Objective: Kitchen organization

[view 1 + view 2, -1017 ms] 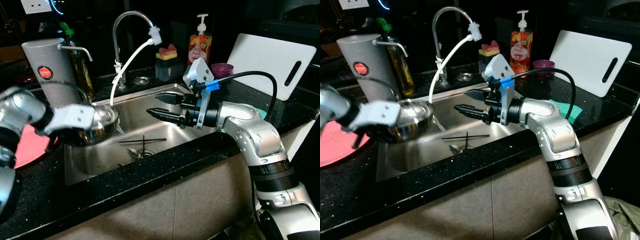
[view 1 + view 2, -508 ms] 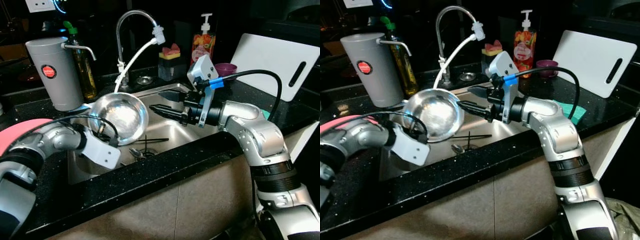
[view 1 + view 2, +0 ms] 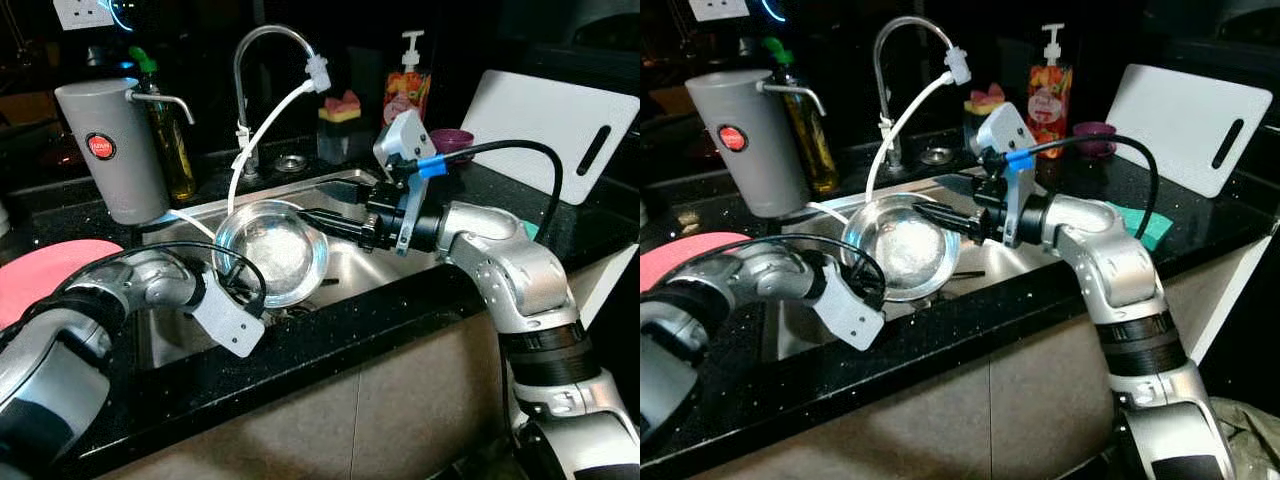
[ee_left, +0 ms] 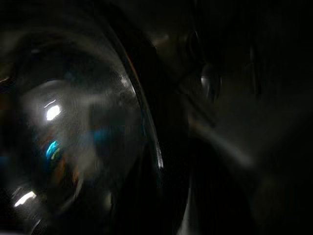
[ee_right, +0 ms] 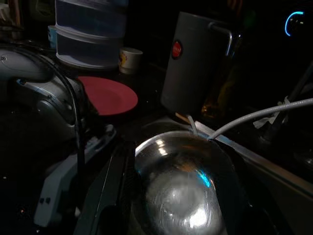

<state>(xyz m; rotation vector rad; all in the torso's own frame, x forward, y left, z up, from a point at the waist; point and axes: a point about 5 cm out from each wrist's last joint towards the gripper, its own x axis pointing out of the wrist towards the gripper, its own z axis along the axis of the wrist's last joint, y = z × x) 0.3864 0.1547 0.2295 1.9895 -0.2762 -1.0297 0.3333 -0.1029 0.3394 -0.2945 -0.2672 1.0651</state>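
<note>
**A:** Where is the left tool [image 3: 232,283] and what is it doing?

**B:** It reaches over the front edge of the sink [image 3: 350,262] and holds a shiny steel bowl [image 3: 272,251] by its near rim. The bowl is tilted, its hollow facing up and toward the camera, above the basin. The fingers themselves are hidden behind the rim and the white wrist bracket, but they are clamped on the bowl.

**A:** And the right tool [image 3: 318,207]?

**B:** It comes in from the right, its two black fingers [image 3: 335,223] pointing at the bowl's far side. They stand clearly apart, one above the other, with nothing between them. The tips are just beside the bowl's rim; I cannot tell if they touch it.

**A:** What lies further out?

**B:** A curved tap [image 3: 255,60] with a white hose [image 3: 262,128] hanging toward the basin. On the black desk [image 3: 250,365] to the left, a grey jug [image 3: 103,148] with a red badge, a bottle of oil [image 3: 168,140] behind it, and a pink plate [image 3: 45,275]. Behind the sink, a sponge holder [image 3: 337,125] and a soap pump bottle [image 3: 406,85]. To the right, a purple cup [image 3: 452,140] and a white cutting board [image 3: 556,116] leaning up.
</note>
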